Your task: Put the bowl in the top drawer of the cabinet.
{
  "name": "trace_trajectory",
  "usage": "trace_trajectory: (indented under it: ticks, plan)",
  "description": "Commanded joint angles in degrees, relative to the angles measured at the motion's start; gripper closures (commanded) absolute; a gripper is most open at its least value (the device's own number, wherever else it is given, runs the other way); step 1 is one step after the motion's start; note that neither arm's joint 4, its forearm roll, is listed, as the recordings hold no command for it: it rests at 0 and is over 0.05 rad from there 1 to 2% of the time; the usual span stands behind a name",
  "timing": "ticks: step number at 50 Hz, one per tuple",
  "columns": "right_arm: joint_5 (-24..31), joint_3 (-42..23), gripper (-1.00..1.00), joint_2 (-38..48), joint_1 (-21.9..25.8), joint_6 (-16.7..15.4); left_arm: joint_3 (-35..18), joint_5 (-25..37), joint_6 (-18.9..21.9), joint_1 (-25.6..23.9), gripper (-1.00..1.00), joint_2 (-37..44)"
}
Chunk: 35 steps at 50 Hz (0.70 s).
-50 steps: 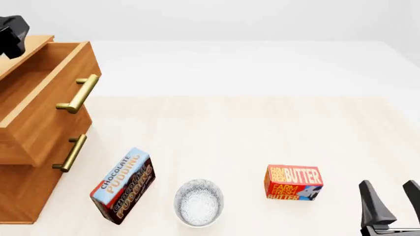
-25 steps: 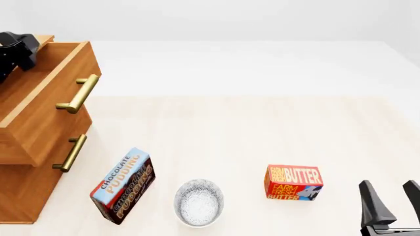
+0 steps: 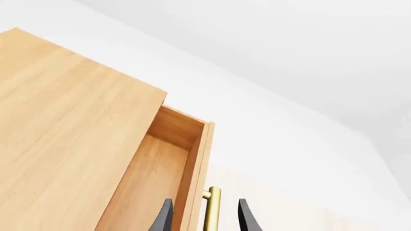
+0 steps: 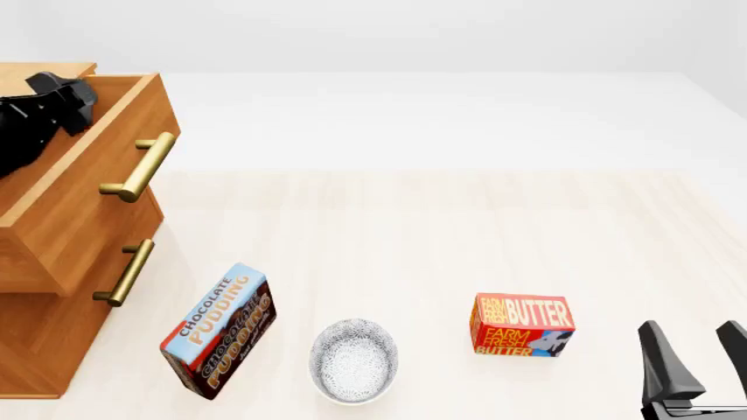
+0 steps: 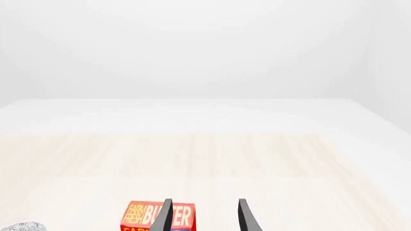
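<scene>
Pale wood covers the near part of the counter [image 4: 467,236], with plain white beyond it. At its left edge the cabinet [image 4: 35,350] is seen with the top drawer [image 4: 87,188] already pulled out, its interior exposed, so the opening step can be judged done. The bowl [image 4: 353,360] is not yet picked up: it sits upright near the front edge, between a chocolate pudding box [image 4: 217,329] and a butter box [image 4: 522,325], well apart from the drawer. Grasping, carrying and placing are judged to remain. The left gripper [image 3: 204,219] is held at the drawer, its fingers apart with the drawer's front panel and brass handle [image 3: 212,207] between them, far from the bowl. The right gripper [image 4: 698,354] hangs low at the right, fingers apart and empty, with the butter box between it and the bowl.
</scene>
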Motion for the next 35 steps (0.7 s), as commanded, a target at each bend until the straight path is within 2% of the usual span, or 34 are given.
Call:
trace_trajectory:
  ticks: [1, 35]
  plan:
    - [0.0, 0.0, -1.0, -0.01, -0.01, 0.0, 0.1, 0.22, -1.94, -1.5, -1.0, 1.74]
    - [0.0, 0.0, -1.0, 0.01, 0.01, 0.0, 1.19, 0.77, -3.18, -5.43, -1.0, 4.39]
